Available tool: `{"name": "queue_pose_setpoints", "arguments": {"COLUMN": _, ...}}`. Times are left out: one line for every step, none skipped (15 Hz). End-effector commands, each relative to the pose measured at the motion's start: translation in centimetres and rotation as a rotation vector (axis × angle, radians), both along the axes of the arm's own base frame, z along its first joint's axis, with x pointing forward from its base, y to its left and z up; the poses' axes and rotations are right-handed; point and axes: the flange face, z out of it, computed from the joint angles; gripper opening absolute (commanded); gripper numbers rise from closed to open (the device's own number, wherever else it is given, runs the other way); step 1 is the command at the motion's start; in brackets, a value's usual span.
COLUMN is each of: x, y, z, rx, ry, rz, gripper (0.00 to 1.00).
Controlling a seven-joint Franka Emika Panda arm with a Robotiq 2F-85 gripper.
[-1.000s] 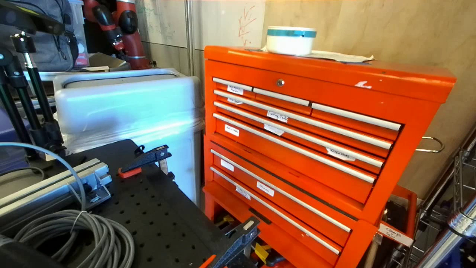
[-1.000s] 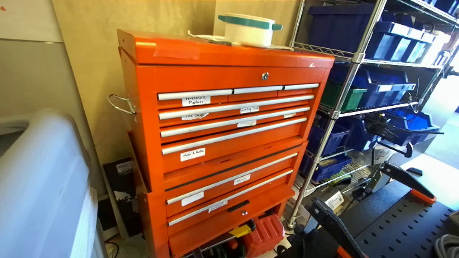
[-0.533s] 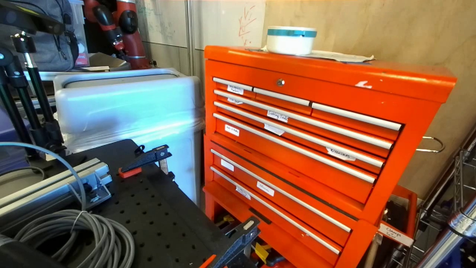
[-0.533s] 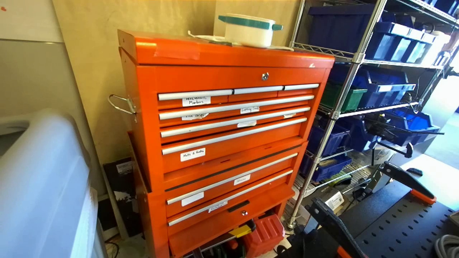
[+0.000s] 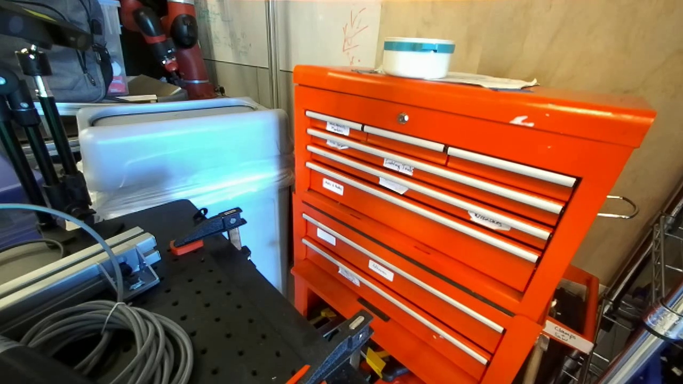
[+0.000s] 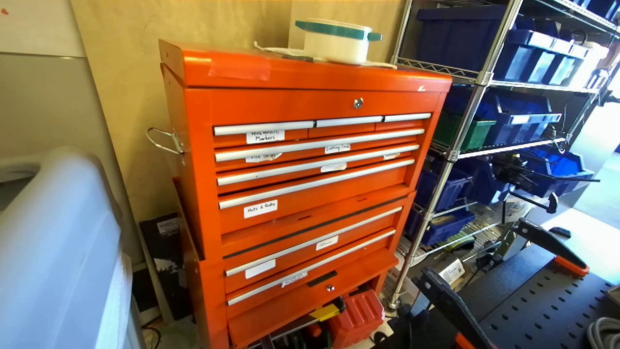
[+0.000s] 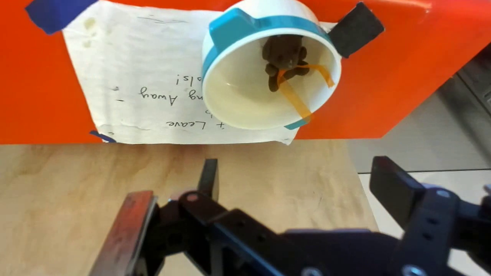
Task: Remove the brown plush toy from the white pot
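The white pot (image 7: 245,111) with its blue-green band and handles stands on top of the orange tool chest (image 7: 38,96). The pot also shows in both exterior views (image 5: 416,63) (image 6: 335,47). The brown plush toy (image 7: 284,53) sits inside the pot, against the wall at the top of the wrist view, with an orange ribbon (image 7: 295,99) trailing toward the rim. The pot's wall hides the toy in both exterior views. My gripper (image 7: 295,165) is open and empty, with plywood wall behind the fingers in the wrist view. Neither exterior view shows the gripper.
A taped paper sheet (image 7: 142,76) lies under the pot. A plywood wall (image 6: 193,24) stands behind the chest. A wire shelf with blue bins (image 6: 455,39) stands beside it. A black perforated table (image 5: 213,298) with clamps (image 5: 213,226) and coiled cable (image 5: 155,341) is in front.
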Motion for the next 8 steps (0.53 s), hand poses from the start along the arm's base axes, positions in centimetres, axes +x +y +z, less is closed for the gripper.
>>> {"name": "queue_pose_setpoints", "arguments": {"x": 2.7, "y": 2.1, "z": -2.2, "rx": 0.001, "ry": -0.005, "rz": 0.019, "gripper": 1.00}}
{"name": "queue_pose_setpoints", "arguments": {"x": 3.1, "y": 2.7, "z": -2.9, "rx": -0.005, "ry": 0.005, "rz": 0.032, "gripper": 1.00}}
{"name": "queue_pose_setpoints", "arguments": {"x": 3.4, "y": 3.0, "z": -3.6, "rx": -0.012, "ry": 0.014, "rz": 0.043, "gripper": 1.00}}
{"name": "queue_pose_setpoints", "arguments": {"x": 3.7, "y": 3.4, "z": -4.2, "rx": -0.020, "ry": 0.025, "rz": 0.058, "gripper": 1.00}}
{"name": "queue_pose_setpoints", "arguments": {"x": 3.9, "y": 3.6, "z": -4.8, "rx": -0.023, "ry": 0.040, "rz": 0.069, "gripper": 1.00}}
{"name": "queue_pose_setpoints", "arguments": {"x": 4.1, "y": 3.8, "z": -5.3, "rx": -0.024, "ry": 0.052, "rz": 0.077, "gripper": 1.00}}
{"name": "queue_pose_setpoints", "arguments": {"x": 4.3, "y": 3.9, "z": -5.8, "rx": -0.029, "ry": 0.061, "rz": 0.086, "gripper": 1.00}}
{"name": "queue_pose_setpoints", "arguments": {"x": 4.5, "y": 3.9, "z": -6.2, "rx": -0.038, "ry": 0.068, "rz": 0.094, "gripper": 1.00}}
